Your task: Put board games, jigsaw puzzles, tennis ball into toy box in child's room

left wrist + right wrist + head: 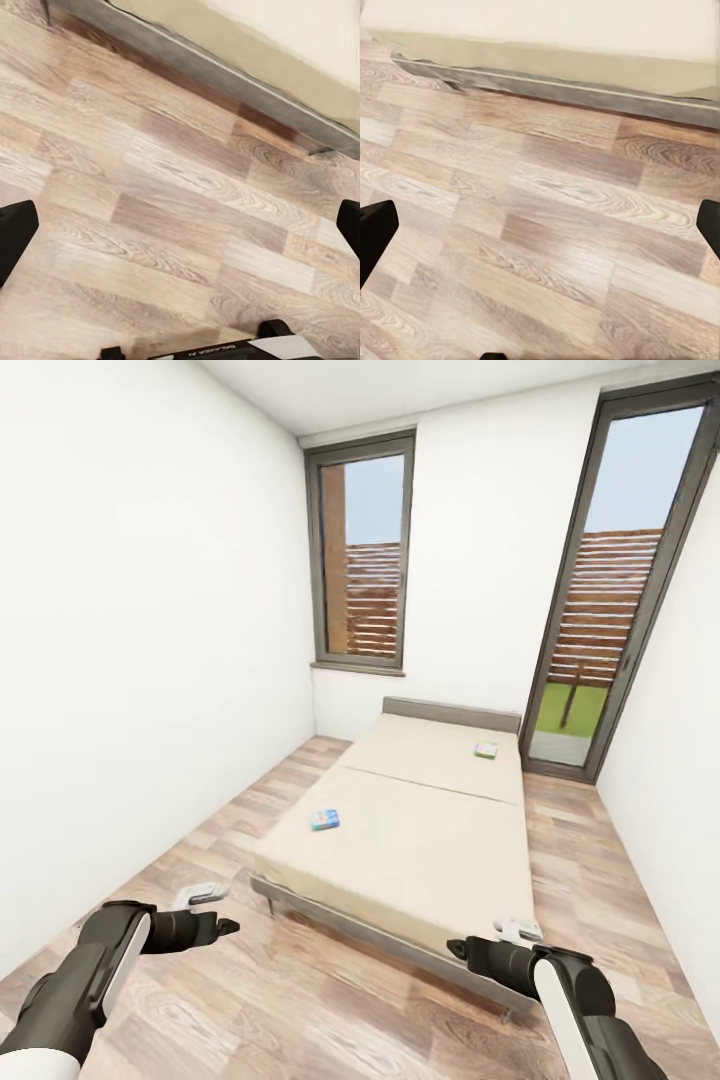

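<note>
Head view: left gripper (222, 926) and right gripper (458, 948), matte black, held low over the floor (300, 1000), apart from everything. In the wrist views, dark fingertips (15, 232) at opposite frame edges, likewise (375, 232): both spread wide, holding nothing. Beneath, glossy wood-grain planks in mixed tan and brown. Just ahead, the bed (400, 840): long, low, plain beige mattress, grey frame and headboard, thin metal legs. On it, two board games, flat printed boxes: a blue one (324, 819) near the left edge, a green-edged one (486, 750) towards the headboard, well apart. Around, smooth white walls, two tall grey-framed windows (362, 550) showing slatted wooden fencing.
</note>
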